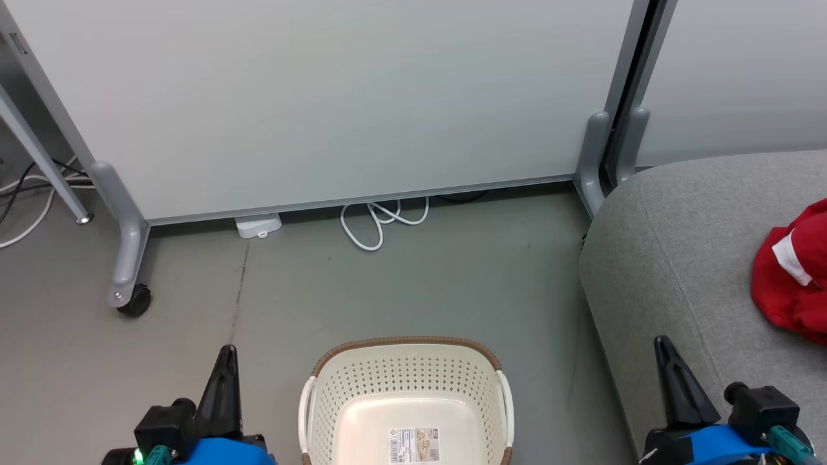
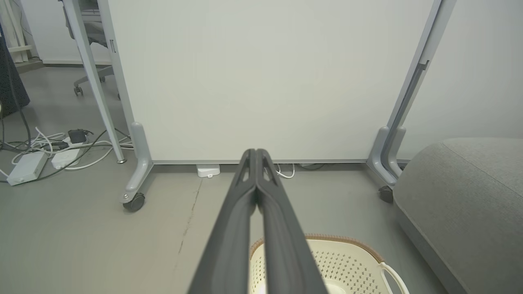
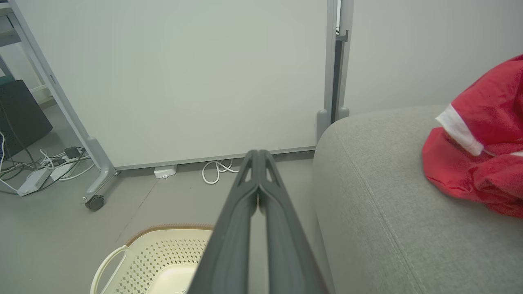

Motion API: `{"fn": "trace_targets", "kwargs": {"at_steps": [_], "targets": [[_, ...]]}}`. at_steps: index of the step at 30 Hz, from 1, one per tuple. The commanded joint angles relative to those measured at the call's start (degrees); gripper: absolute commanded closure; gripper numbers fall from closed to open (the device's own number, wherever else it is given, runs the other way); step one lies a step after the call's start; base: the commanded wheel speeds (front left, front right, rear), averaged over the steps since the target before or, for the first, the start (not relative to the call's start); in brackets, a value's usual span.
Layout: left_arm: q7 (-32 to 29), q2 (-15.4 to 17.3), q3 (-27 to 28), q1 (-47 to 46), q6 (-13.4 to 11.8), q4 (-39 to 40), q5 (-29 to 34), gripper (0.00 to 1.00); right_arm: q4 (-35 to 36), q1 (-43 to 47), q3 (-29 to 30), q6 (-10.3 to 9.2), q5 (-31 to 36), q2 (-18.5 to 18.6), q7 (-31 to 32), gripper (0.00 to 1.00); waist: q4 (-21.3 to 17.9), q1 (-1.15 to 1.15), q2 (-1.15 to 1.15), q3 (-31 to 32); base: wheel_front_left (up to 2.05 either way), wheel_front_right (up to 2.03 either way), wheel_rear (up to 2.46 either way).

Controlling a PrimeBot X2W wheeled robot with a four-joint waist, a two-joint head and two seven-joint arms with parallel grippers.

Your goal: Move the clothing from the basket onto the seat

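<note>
I have open floor [image 1: 420,284] at frame centre; the partition [image 1: 323,97] blocks the top, the seat [image 1: 678,271] the right

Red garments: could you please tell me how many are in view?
1: a red heap lies on the seat, cut by the head view's right edge; it may hold several garments. The basket has a bare visible base.

Pretty even, soft indoor light – barely any shadows or glare. All views look sharp, but the wrist ones bow the panel posts [image 2: 92,81] at the edges.
</note>
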State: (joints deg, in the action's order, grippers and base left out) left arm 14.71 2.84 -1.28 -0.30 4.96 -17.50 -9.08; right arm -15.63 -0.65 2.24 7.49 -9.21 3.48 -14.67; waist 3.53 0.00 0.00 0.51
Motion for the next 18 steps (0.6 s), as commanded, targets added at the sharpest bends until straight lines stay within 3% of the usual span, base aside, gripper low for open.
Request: {"fn": "trace_targets", "kwargs": {"at_steps": [1, 18], "targets": [[-0.6, 0.0, 0.4, -0.6, 0.1, 0.0, -1.6, 1.0, 0.1, -0.4, 0.3, 0.0, -1.6, 0.0, 0.6, 1.0, 0.0, 0.0, 0.0, 0.0, 0.0, 0.0, 0.0], [-4.9, 0.0, 1.9, -1.8, 0.6, 1.0, -18.9, 1.0, 0.6, -1.5, 1.1, 0.0, -18.8, -0.1, 4.9, 1.0, -0.5, 0.0, 0.0, -0.1, 0.0, 0.0, 0.0]]}}
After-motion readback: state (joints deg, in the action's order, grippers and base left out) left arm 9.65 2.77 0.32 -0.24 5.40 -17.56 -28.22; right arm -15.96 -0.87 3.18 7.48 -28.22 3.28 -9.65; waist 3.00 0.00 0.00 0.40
